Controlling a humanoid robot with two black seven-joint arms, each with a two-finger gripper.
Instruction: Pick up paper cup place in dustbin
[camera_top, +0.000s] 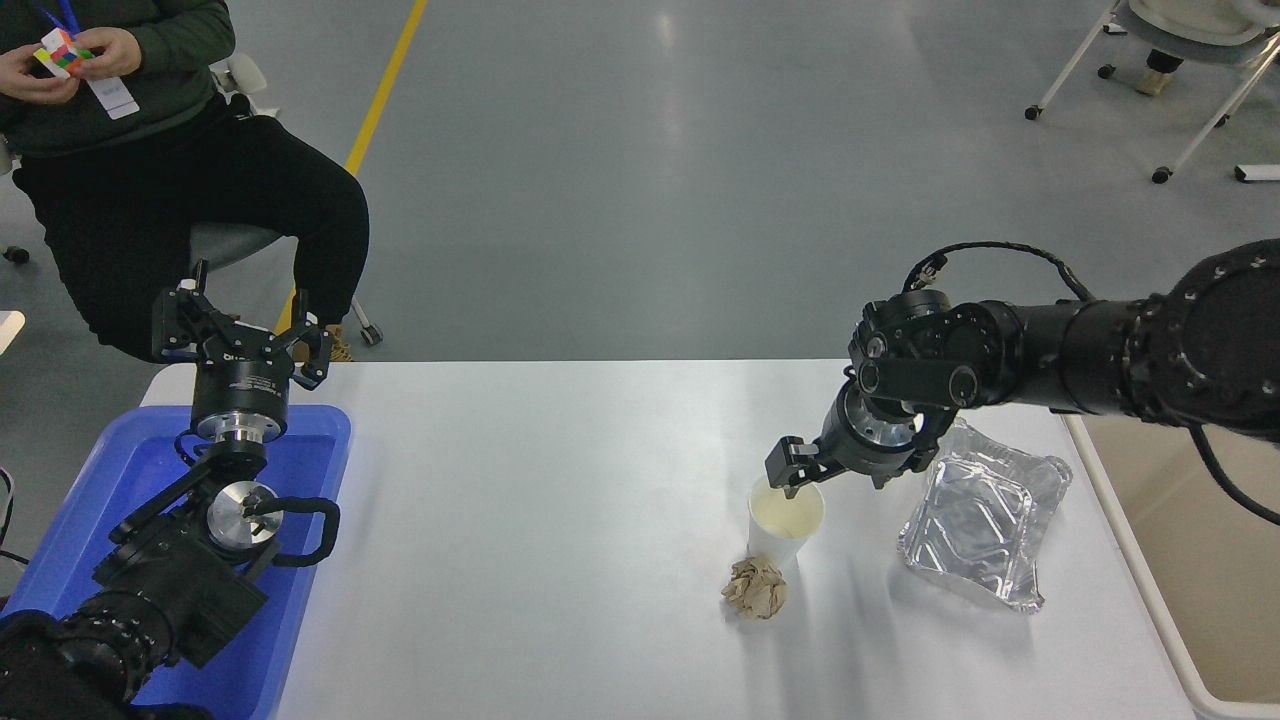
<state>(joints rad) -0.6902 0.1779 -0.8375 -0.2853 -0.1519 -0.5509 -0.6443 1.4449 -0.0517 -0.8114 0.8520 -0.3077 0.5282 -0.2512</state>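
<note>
Head view looks down over a white table (560, 560) standing on a grey, glossy floor with a yellow line (385, 85) painted across it at the far left. A person (150, 170) sits beyond the table's far left corner, hands busy with a small coloured cube (57, 52); only the body from the shoulders down is in the picture. A bright blue tray (70, 540) sits at the table's left end with the parked left gripper (240, 335) above its far edge, fingers spread apart. At the right edge the dustbin (1150, 600) is cut off by the picture and partly covered by the right arm. The paper cup (785, 520) stands upright near the middle right of the table, a crumpled brown paper ball (754, 587) just in front of it and a silver foil tray (985, 530) to its right. The right gripper (800, 472) hangs at the cup's far rim, one finger showing at the rim; it is spread open, but from here I cannot tell whether it touches the cup
</note>
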